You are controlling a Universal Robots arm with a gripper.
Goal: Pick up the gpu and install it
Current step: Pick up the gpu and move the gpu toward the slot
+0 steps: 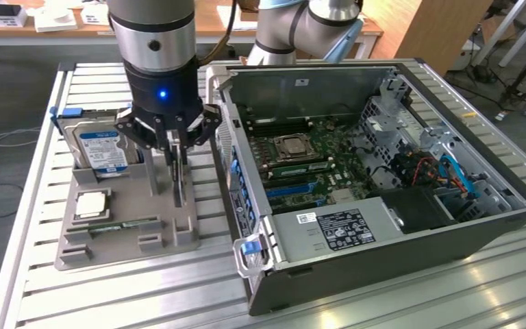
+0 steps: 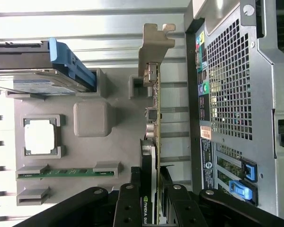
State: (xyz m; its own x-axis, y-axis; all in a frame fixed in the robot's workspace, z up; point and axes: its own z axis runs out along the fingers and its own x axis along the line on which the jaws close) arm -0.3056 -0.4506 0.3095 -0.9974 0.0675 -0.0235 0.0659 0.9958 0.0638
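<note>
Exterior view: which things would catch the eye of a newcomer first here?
The large open dark metal computer case with its green motherboard stands at the exterior view's right. Beside it, on the exterior view's left, the black gripper is opening around the thin dark gpu card with a silver bracket, standing upright in the grey plastic tray.

The gpu (image 2: 149,156), between the fingers of the gripper (image 2: 150,178), shows a green logo mark and the white letters "NVIDIA" on its black cooler face. The blue label on the hard drive (image 1: 103,147) beside the gripper, the black label on the power supply (image 1: 345,228) and the stickers (image 2: 207,161) on the computer case (image 1: 372,271) carry print too small to read.
</note>
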